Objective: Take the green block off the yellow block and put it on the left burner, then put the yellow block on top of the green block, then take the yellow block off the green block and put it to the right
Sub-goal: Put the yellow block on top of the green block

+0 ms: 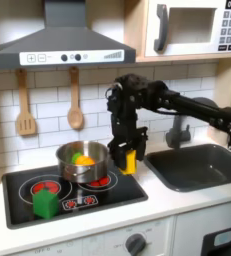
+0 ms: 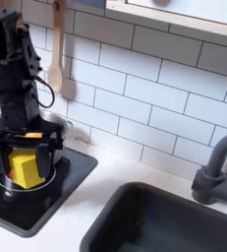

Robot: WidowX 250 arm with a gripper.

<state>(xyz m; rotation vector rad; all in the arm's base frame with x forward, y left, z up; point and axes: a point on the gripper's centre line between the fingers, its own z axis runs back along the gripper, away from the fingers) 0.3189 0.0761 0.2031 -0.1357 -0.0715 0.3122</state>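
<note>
Two views are showing the gripper (image 1: pixel 128 160) clasping the yellow block (image 1: pixel 130 161) between its jaws, above the cooktop's (image 1: pixel 127 186) edge. In the second exterior view the gripper (image 2: pixel 25 165) is partly cut off at the frame's left, and the yellow block (image 2: pixel 25 167) possibly hangs clear of the surface. In the first exterior view, the green block (image 1: pixel 45 203) is sitting well away from the jaws, beside the left burner (image 1: pixel 43 187), its base in front of the red rings.
</note>
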